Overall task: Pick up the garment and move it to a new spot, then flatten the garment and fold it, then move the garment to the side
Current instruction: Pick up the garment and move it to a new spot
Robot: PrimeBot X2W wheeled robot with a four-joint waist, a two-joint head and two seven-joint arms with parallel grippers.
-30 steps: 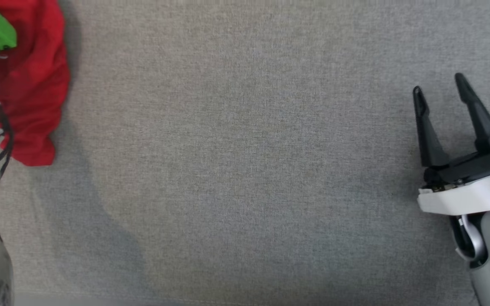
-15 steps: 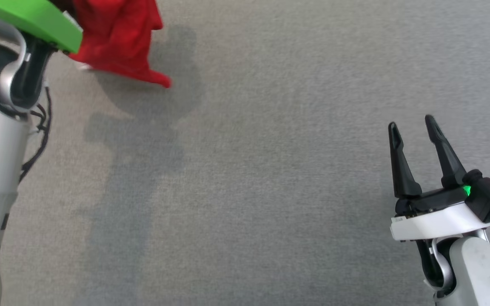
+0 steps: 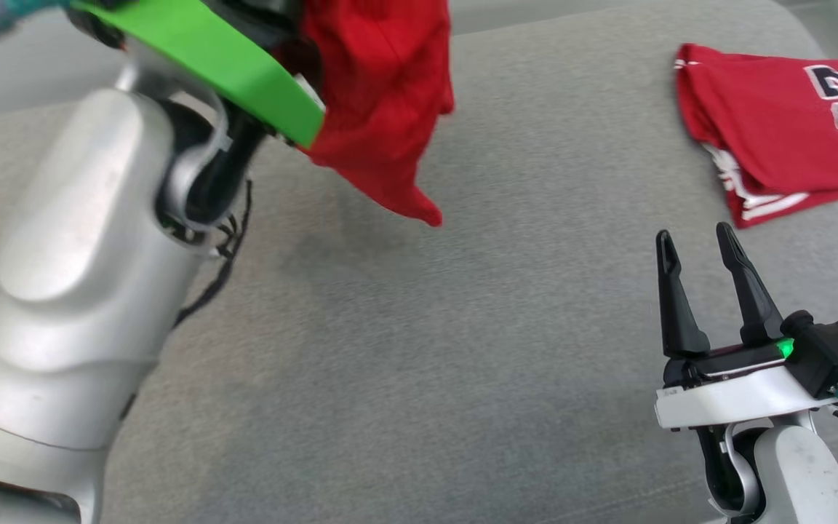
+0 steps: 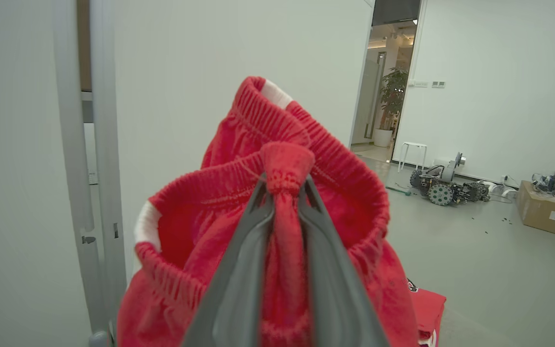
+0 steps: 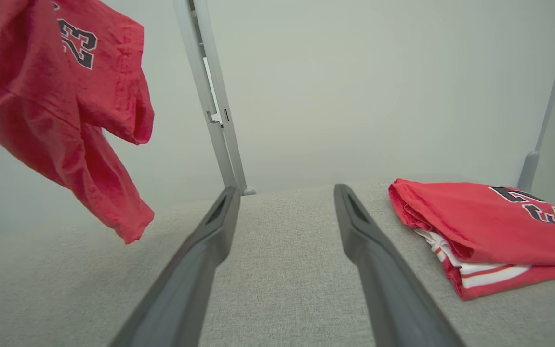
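You have before you a table (image 3: pixel 463 378) covered with grey woven cloth, rough in its grain and rounded at the far right corner. Over its left part rises the left arm (image 3: pixel 77 291), a smooth silver shell with a flat bright green band (image 3: pixel 230 65) at the wrist. From this arm hangs the garment (image 3: pixel 382 109), a pair of soft red shorts of a slightly fuzzy knit. It is up in the air above the far left part of the table, crumpled into long folds that end in a pointed corner. This corner seems to be clear of the grey cloth. In the right wrist view you can read dark numerals "23" on it. At the far right of the table lies a folded red garment (image 3: pixel 768 138), flat, with white stripes at its edge and the same kind of dark numerals. In the left wrist view the left fingers (image 4: pixel 246 260), grey and tapered, are pressed together on a bunched piece of the garment's gathered elastic waistband. This waistband stands open like a ring and shows small white patches. The right fingers (image 3: pixel 673 306), long, dark and pointed, are spread apart with nothing between them. They are over the table on the near side of the folded red garment and do not touch it.
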